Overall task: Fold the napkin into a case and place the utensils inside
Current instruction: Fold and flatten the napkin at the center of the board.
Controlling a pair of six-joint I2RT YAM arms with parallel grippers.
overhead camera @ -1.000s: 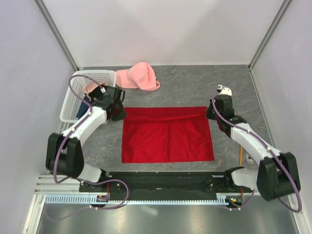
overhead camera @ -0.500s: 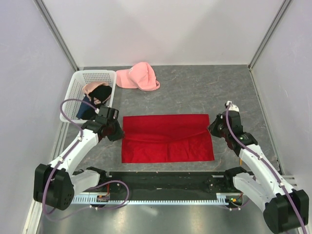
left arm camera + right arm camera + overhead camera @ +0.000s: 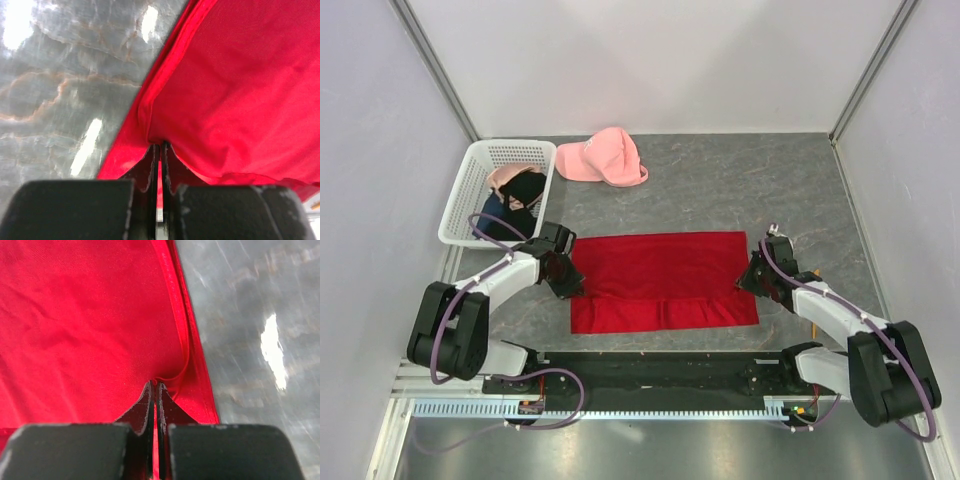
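Though apart from napkin (image 3: 660, 275), pink cap (image 3: 605, 157), basket (image 3: 510, 148) beyond.

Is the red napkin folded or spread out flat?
Folded, partway. The napkin lies doubled over: its top layer covers most of it, leaving a strip of the bottom layer showing along the near edge.
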